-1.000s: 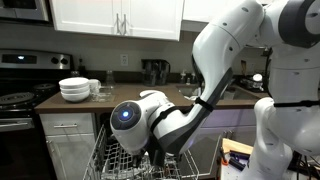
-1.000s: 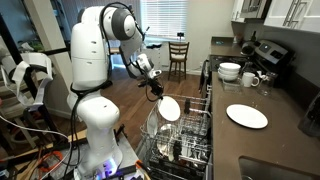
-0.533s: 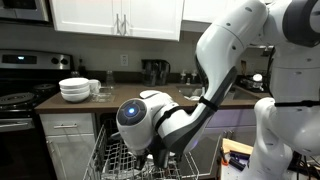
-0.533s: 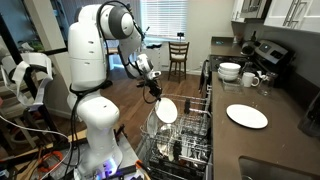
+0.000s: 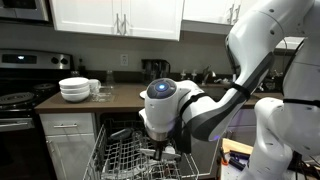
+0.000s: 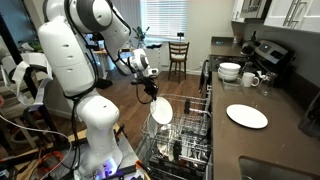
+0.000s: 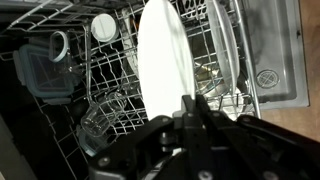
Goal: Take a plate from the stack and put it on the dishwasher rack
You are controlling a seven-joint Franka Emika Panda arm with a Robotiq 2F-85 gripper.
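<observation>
My gripper (image 7: 190,108) is shut on the rim of a white plate (image 7: 160,55), which stands on edge. In an exterior view the plate (image 6: 161,111) hangs tilted under the gripper (image 6: 151,94), just above the near end of the dishwasher rack (image 6: 190,135). The wrist view shows the rack's tines (image 7: 112,88) directly below the plate. A flat white plate (image 6: 246,116) lies on the counter. In an exterior view the arm partly hides the gripper and the plate above the rack (image 5: 125,155).
The rack holds another upright plate (image 7: 224,45), a blue-rimmed container (image 7: 40,72), a glass (image 7: 100,115) and a white round lid (image 7: 103,27). A pile of deep white bowls (image 6: 229,71) (image 5: 73,89) and mugs stand on the counter near the stove.
The arm has swung round and the held plate has shifted slightly up and toward the rack's near end. The gripper stays shut on it.
</observation>
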